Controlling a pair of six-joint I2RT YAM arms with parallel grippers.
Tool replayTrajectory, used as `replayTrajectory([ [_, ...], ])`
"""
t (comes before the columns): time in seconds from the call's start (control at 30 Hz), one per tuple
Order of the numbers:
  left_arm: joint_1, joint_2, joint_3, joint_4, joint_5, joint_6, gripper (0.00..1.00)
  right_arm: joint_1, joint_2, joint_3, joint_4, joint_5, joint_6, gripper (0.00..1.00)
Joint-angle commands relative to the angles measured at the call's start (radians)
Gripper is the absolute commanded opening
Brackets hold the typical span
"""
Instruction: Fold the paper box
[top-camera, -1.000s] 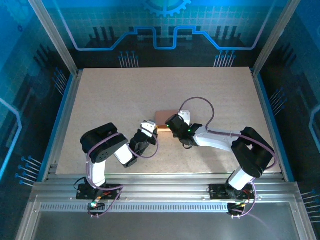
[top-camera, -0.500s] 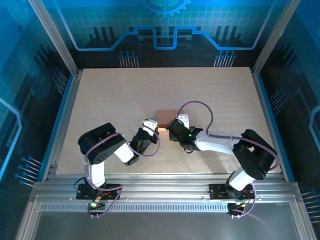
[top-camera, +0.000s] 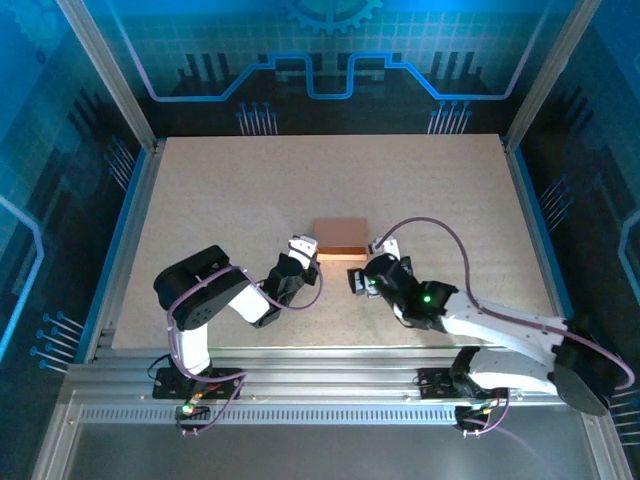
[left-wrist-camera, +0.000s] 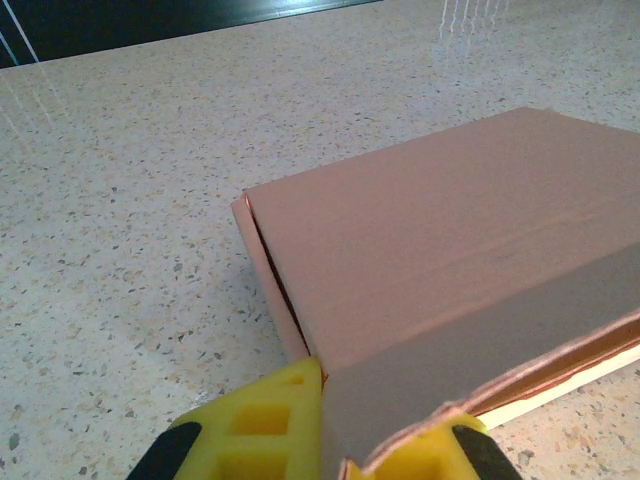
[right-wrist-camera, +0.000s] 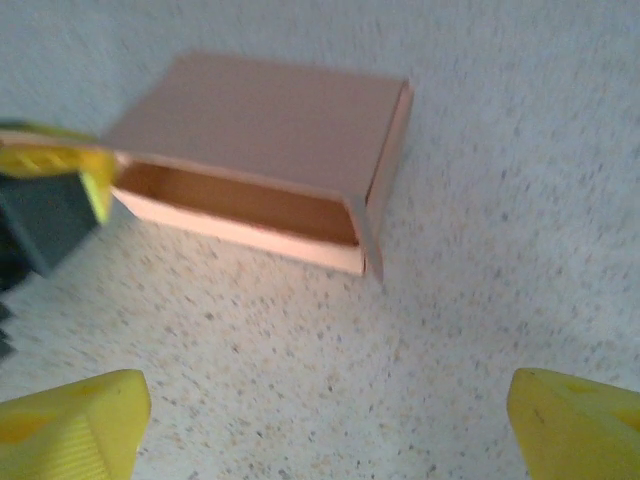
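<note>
The paper box (top-camera: 340, 240) lies flat near the table's middle, a salmon-pink folded carton. Its lid (left-wrist-camera: 450, 220) is down, and a dark slot stays open along the side (right-wrist-camera: 240, 200) facing my right gripper. My left gripper (top-camera: 305, 256) is shut on the box's near-left corner, with a cardboard flap pinched between its yellow fingers (left-wrist-camera: 265, 420). That gripper (right-wrist-camera: 55, 190) also appears at the left edge of the right wrist view. My right gripper (top-camera: 361, 281) stands open a short way in front of the box's right end, with bare tabletop between its fingertips (right-wrist-camera: 75, 420).
The speckled tabletop (top-camera: 240, 190) stretches around the box. Aluminium frame posts and blue panels wall in the table on the left, right and back. A rail (top-camera: 320, 380) runs along the near edge by the arm bases.
My right gripper has opened, let go of the box's right end and drawn back toward the near right. The left gripper and the box have barely moved.
</note>
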Motion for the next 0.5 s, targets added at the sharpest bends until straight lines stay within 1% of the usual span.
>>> replayTrajectory([
  [0.0, -0.007, 0.0, 0.001, -0.099, -0.008, 0.028, 0.0, -0.066, -0.031, 0.089, -0.057, -0.038, -0.088, 0.93],
  [0.03, -0.008, 0.002, 0.001, -0.099, -0.006, 0.031, 0.0, -0.099, -0.017, 0.134, -0.09, -0.064, -0.092, 0.93],
  [0.1, -0.01, 0.002, 0.003, -0.105, -0.003, 0.036, 0.0, -0.198, 0.048, 0.235, -0.158, -0.172, -0.077, 0.92],
  [0.17, -0.011, 0.004, 0.005, -0.109, -0.003, 0.038, 0.0, -0.3, 0.159, 0.349, -0.223, -0.297, -0.057, 0.92],
  [0.23, -0.013, 0.005, 0.006, -0.11, -0.002, 0.038, 0.0, -0.361, 0.287, 0.462, -0.277, -0.379, -0.049, 0.92],
  [0.3, -0.016, 0.007, 0.008, -0.113, -0.001, 0.04, 0.0, -0.394, 0.418, 0.564, -0.322, -0.441, -0.048, 0.92],
  [0.37, -0.016, 0.009, 0.012, -0.115, -0.001, 0.039, 0.0, -0.407, 0.541, 0.653, -0.345, -0.485, -0.043, 0.89],
  [0.47, -0.02, 0.008, 0.016, -0.128, -0.004, 0.046, 0.0, -0.412, 0.676, 0.739, -0.364, -0.526, -0.015, 0.88],
])
